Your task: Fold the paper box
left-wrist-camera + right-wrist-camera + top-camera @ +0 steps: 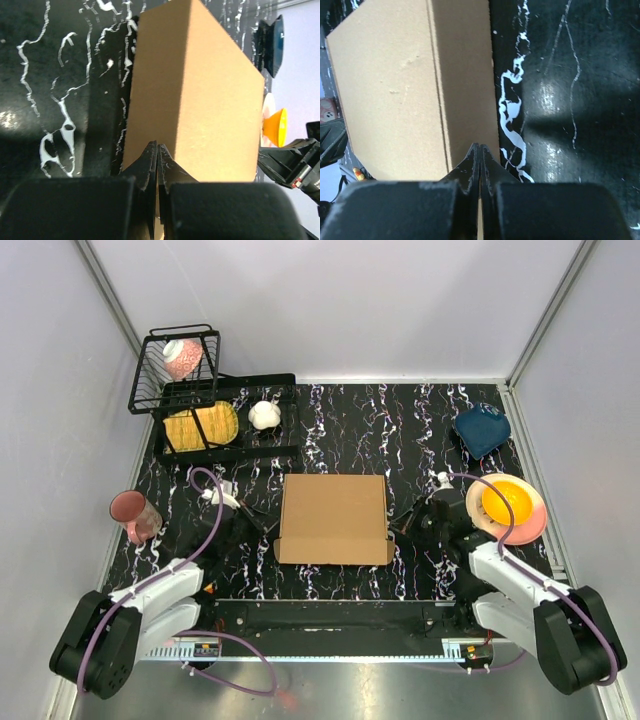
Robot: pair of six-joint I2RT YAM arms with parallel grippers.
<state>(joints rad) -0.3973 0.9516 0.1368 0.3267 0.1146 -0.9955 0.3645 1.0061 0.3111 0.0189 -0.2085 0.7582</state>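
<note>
The paper box (333, 518) lies as a flat brown cardboard box, its lid down but its front flap not tucked in, in the middle of the black marbled mat. My left gripper (262, 523) is shut just off the box's left side, its tips (157, 146) pressed together in front of the box's side wall (200, 100), with nothing between them. At the right side my right gripper (404, 521) is shut as well. Its closed tips (480, 146) stand against the low side wall of the box (390, 90). Neither gripper holds any cardboard.
A black wire rack (176, 370) with a pink cup stands back left, beside a yellow item (200, 426) and a white lump (264, 415). A pink cup (133, 515) is far left. A blue dish (482, 430) and a yellow bowl (507, 502) on a pink plate are right.
</note>
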